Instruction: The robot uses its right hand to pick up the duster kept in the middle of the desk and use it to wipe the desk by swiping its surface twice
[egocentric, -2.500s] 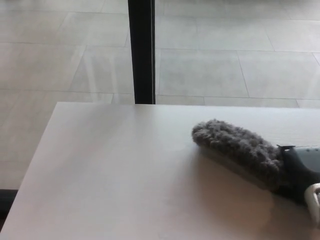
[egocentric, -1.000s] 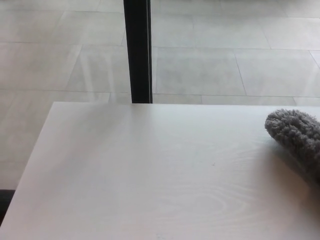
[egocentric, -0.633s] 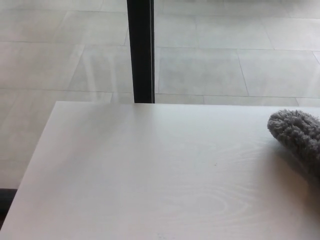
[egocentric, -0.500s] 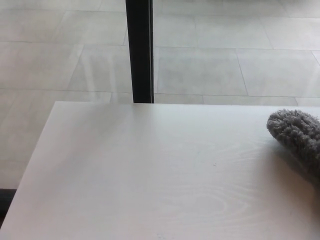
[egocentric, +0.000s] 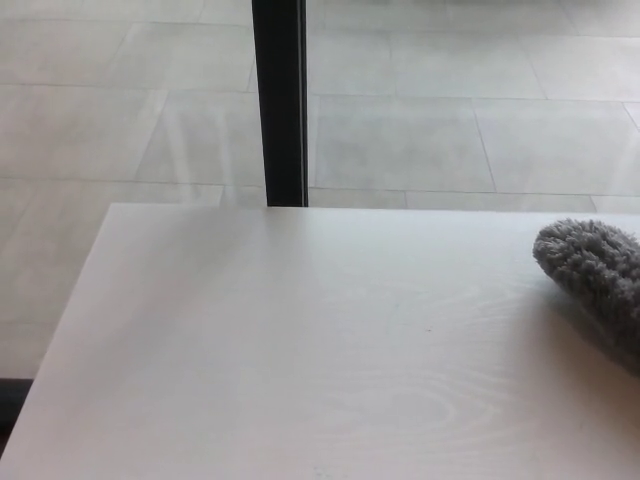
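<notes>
Item: fluffy grey microfibre duster (egocentric: 597, 272). Location: far right of the pale white wood-grain desk (egocentric: 300, 350), near the back edge. We see only its rounded fuzzy tip; the rest, handle included, runs out of view past the picture's right border. The tip appears to lie on or just above the desk surface; we cannot tell which.

Hands: neither of our hands shows. We cannot tell whether the right fingers are clenched round the handle or released, nor anything of the left.

Surroundings: black vertical post (egocentric: 279, 100) behind the desk, pale tiled floor (egocentric: 450, 130) beyond.

Containers: none in view, hence no contents to list.

Risks, as we judge them: with the handle unseen, a loose hold could let the duster twist or drop in mid-swipe. A swipe begun this near the right side could carry the head off the desk. If the head rides above the surface, a pass would wipe nothing.
</notes>
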